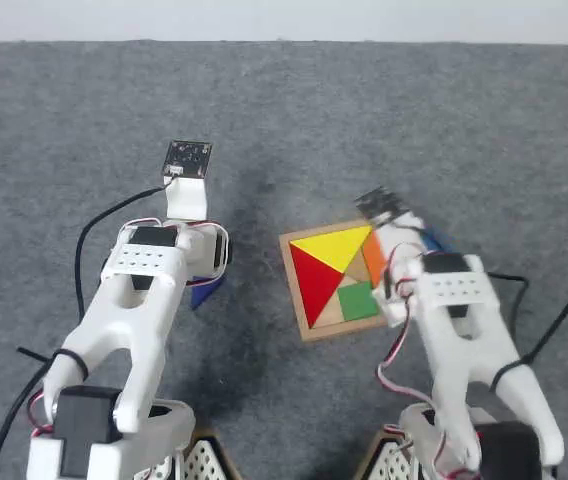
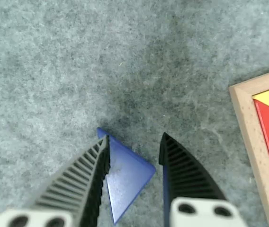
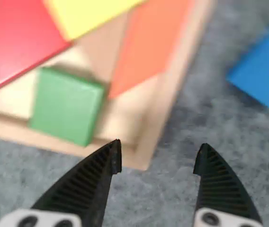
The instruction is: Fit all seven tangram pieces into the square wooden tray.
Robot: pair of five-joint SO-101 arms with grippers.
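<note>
On the grey felt mat [image 1: 284, 110] the square wooden tray [image 2: 247, 124] lies partly filled. The right gripper [image 3: 160, 143] hovers at its corner, jaws apart. The left gripper [image 2: 136, 136], also spread, straddles the flat dark-blue triangle piece [image 2: 127, 182], off to the tray's side. I'd close low and square — its long edge runs beside one jaw, the opposite corner pointing at the other, trayward.
</note>
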